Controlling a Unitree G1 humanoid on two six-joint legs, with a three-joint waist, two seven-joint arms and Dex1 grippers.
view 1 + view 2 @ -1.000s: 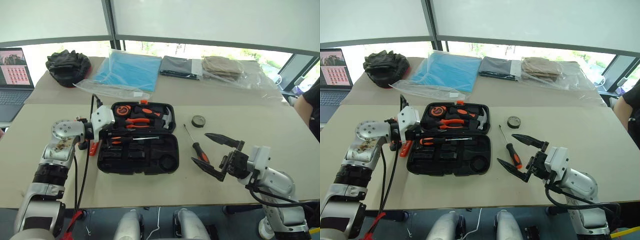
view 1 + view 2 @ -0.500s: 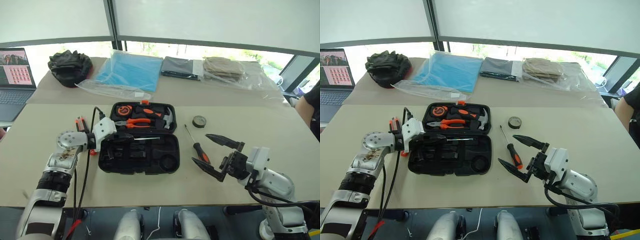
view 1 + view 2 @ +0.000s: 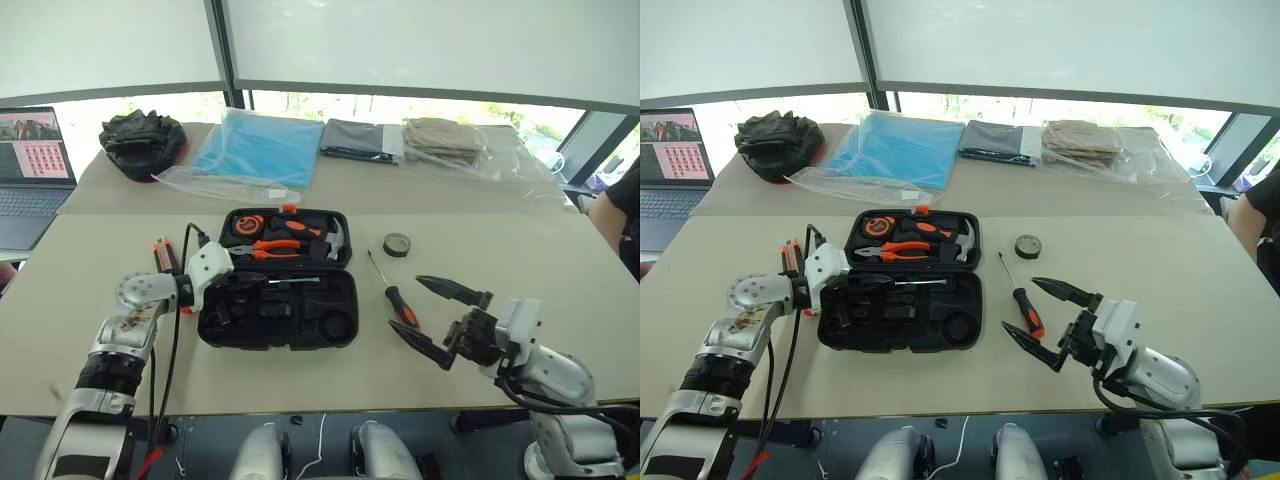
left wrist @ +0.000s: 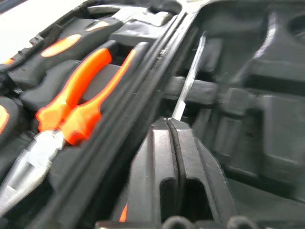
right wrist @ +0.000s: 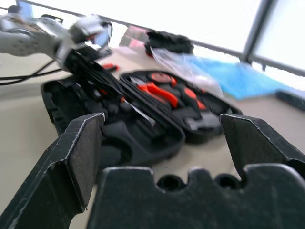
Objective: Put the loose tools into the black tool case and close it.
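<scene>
Black tool case [image 3: 277,305] lies open mid-frame holding one screwdriver [image 3: 287,280]; we see another screwdriver [image 3: 393,292], tape roll [image 3: 397,243] outside, right gripper [image 3: 434,321] spread empty, left gripper [image 4: 172,125] apparently pinched shut.

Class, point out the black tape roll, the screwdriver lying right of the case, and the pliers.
black tape roll [image 3: 397,243], left eye view, its rim.
screwdriver [image 3: 403,306], left eye view, its handle.
pliers [image 3: 277,243], left eye view, orange handles.
</scene>
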